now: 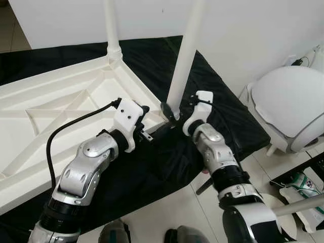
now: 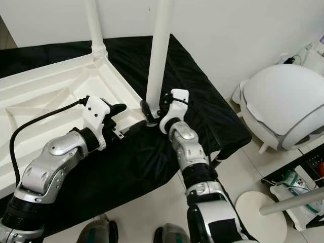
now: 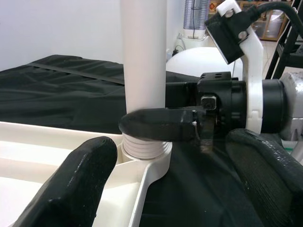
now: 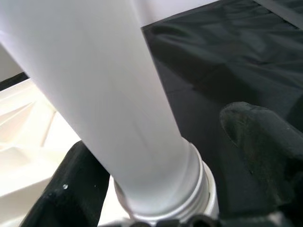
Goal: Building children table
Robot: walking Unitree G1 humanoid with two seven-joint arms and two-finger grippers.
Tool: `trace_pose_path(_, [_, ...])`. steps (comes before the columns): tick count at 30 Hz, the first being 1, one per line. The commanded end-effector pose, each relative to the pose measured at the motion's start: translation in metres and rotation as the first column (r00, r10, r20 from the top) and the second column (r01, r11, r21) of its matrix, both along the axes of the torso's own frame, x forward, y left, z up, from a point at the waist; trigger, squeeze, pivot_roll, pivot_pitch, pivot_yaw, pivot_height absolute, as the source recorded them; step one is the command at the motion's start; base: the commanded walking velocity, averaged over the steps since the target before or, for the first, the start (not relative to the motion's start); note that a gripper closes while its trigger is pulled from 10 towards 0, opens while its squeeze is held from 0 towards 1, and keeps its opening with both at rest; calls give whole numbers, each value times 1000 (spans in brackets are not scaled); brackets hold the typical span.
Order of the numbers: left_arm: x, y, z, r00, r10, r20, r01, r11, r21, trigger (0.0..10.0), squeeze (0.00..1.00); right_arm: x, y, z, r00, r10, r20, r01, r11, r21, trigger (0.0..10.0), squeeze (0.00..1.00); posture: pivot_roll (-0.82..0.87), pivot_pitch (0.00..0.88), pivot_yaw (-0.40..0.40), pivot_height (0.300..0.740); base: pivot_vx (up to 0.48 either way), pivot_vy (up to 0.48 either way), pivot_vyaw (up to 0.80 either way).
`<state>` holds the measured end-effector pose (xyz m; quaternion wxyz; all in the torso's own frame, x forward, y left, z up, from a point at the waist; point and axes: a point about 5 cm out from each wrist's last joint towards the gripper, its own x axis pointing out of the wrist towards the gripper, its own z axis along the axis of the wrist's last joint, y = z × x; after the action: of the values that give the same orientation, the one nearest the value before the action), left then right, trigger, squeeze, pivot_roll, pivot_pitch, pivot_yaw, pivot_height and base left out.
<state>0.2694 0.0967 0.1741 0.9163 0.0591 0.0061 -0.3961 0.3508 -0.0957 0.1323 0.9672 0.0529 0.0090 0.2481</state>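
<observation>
Step in hand, as a judgement: seating/screwing a leg into the corner socket of the upturned tabletop.

The white plastic tabletop [image 1: 61,111] lies underside up on a black cloth [image 1: 152,167], ribs showing. Two white legs stand in it: the far leg [image 1: 112,30] at the back corner, looking seated, and the near leg [image 1: 185,55] at the corner closest to the robot's right, its threaded collar [image 3: 144,149] sitting just above the socket.

The right gripper [image 1: 179,112] is at the base of the near leg, fingers either side of it. One finger [image 3: 158,126] lies across the front of the leg just above the collar. Whether they actually clamp the leg or only bracket it cannot be told from the right wrist view.

The left gripper [image 2: 117,114] hovers at the tabletop edge just beside that corner, fingers spread apart, holding nothing, aimed at the leg base.

Next move likely needs: firm grip on the leg low down, twist about its own axis while keeping it upright so threads don't cross; left could steady the tabletop.

Count:
- legs fitted or standing: 2
- tabletop: 1
- grippers: 2
- a white domed appliance [image 1: 288,106] on the floor to the right, unrelated
</observation>
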Motion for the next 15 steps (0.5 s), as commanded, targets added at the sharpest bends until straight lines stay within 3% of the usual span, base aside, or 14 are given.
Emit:
trace_pose_path(1, [-2,-3,-1,1000,-19,-7,19,1000,3,10000,0,2,-6,-1,999,51,6,-50,998,-23,10000,0,9,0,-58,740,0,0,0])
trace_pose_path(6, [-3,-3,-2,999,-32,-9,32,999,10,10000,0,13,-19,4,986,163,27,-161,984,-82,10000,0,13,0,-56,740,0,0,0])
trace_pose_path(15, [-4,-4,-1,1000,-31,-7,31,999,10,10000,0,21,-9,15,958,286,29,-283,955,-85,10000,0,31,0,-62,740,0,0,0])
